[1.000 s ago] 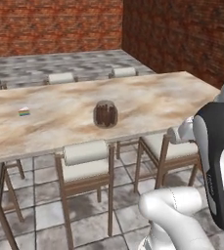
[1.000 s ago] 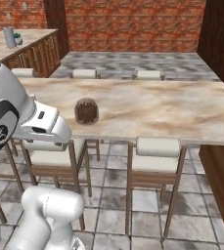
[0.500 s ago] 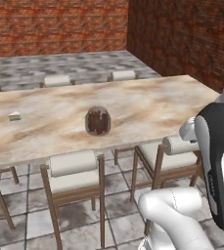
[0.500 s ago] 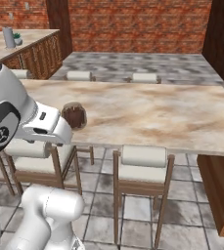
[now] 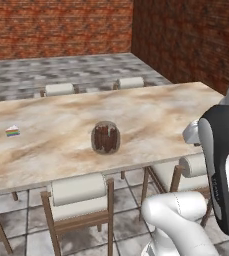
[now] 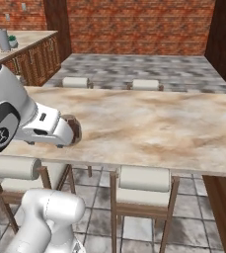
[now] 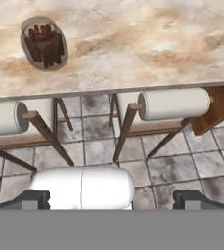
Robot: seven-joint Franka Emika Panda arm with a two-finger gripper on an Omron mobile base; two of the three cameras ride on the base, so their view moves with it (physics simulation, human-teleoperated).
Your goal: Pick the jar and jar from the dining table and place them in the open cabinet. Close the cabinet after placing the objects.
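Squat clear glass jar [image 5: 105,137] looked glossy; beige-brown marbled stone dining table [image 5: 151,115] smooth; wooden cream-cushioned chairs [image 5: 81,197] matt.

Home dining area beside a kitchen: long marbled dining table [image 5: 151,115], cushioned wooden chairs [image 6: 144,190], brick walls [image 5: 61,25], tiled floor, kitchen counter [image 6: 23,42] (wooden drawer fronts) stood at left.

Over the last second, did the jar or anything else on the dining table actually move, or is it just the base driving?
Just the base: the table and jar have slid down in both base views, so the cameras have moved closer to the dining table. The jar of brown sticks stands upright in the same spot relative to the small coloured wedge. Nothing was grasped or released; the gripper stays open and empty.
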